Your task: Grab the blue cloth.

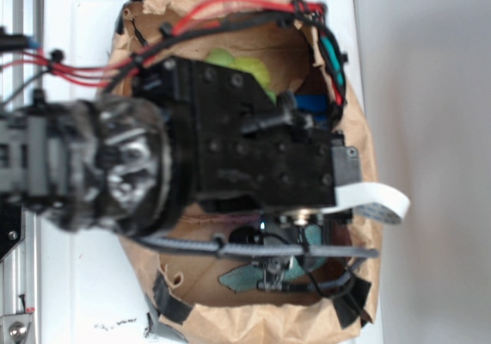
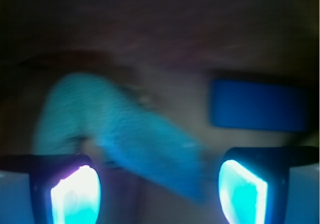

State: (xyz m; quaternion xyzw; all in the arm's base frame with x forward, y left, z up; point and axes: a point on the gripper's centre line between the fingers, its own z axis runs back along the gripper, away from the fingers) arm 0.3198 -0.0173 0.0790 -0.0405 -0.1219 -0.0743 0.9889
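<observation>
gripper (image 2: 159,194) of mine hangs wide open and empty, pads (image 2: 76,196) glowing at the bottom of the wrist view. i should drop straight onto the blue cloth (image 2: 127,134) lying between and just beyond them. it looks soft, teal, ribbed, bent. farther off sits a deep-blue block (image 2: 257,105).

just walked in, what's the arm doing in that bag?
The WidowX arm is reaching down into a brown paper bag after the blue cloth. In the wrist view the gripper is open, its fingers apart, with the cloth lying between and beyond them; nothing is gripped yet. A solid blue block lies off to the right of the cloth, and a lime-green plush item sits at the far end of the bag. The wrist view is blurred, so whether the fingers touch the cloth is unclear.
</observation>
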